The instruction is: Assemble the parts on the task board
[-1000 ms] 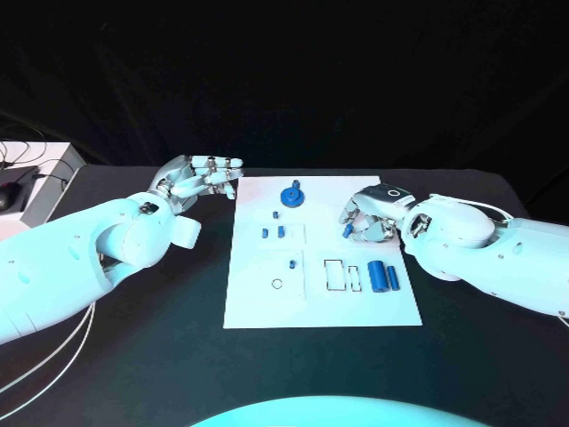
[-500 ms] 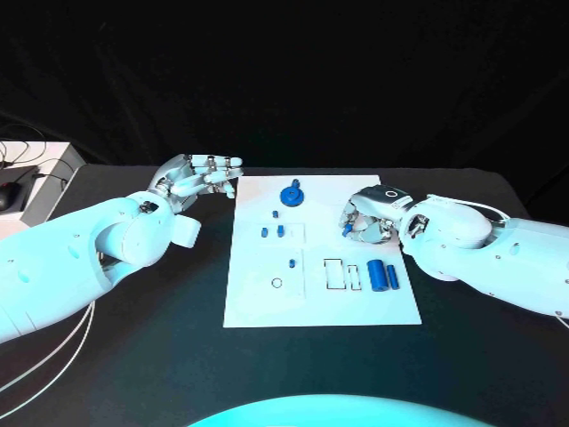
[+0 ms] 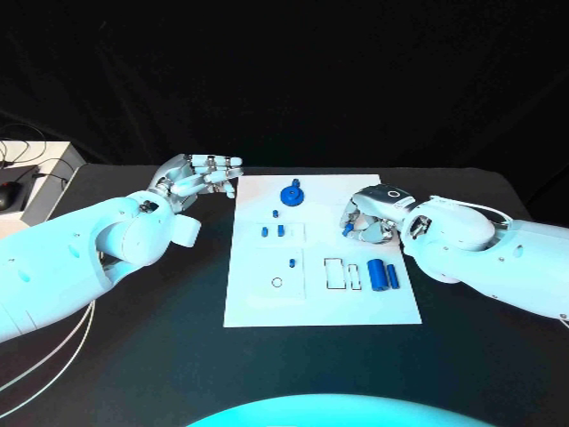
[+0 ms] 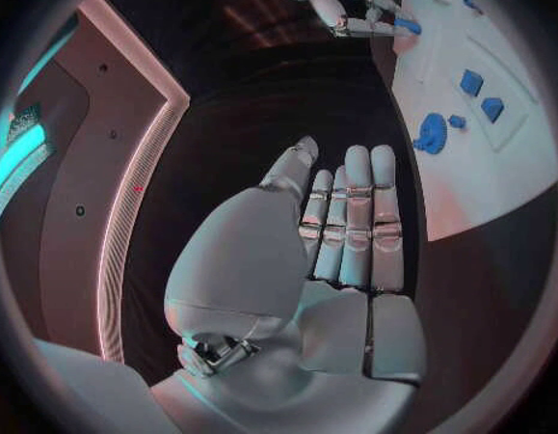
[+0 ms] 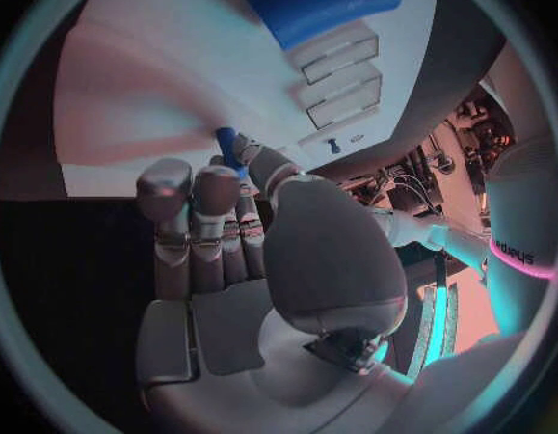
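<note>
Head view: the task board (image 3: 321, 307) lies in the middle of the black table. The right hand (image 3: 368, 216) hangs over the board's right edge with a small blue peg (image 3: 348, 229) nipped at its fingertips. The left hand (image 3: 203, 175) rests off the board's far left corner, holding nothing. On the board lie a blue round knob (image 3: 292, 195) at the far end, two short blue blocks (image 3: 273, 232) near the middle, two blue cylinders (image 3: 385, 274) at the right, and two empty rectangular slots (image 3: 334, 275) beside them.

Left wrist view: the left hand (image 4: 339, 231) shows its fingers straight and side by side, nothing in the palm. The knob (image 4: 432, 132) and blocks (image 4: 481, 94) lie on the board beyond it.

Right wrist view: the right hand (image 5: 230, 260) pinches the peg (image 5: 228, 149) between thumb and fingertips, low over the board. A large blue cylinder (image 5: 321, 1) and the slots (image 5: 339, 77) lie beyond.

Judgement: the step is seating the pinched peg. The grip is shallow, so the peg should be kept upright, squared over its hole and lowered slowly. Which hole suits it cannot be told.
</note>
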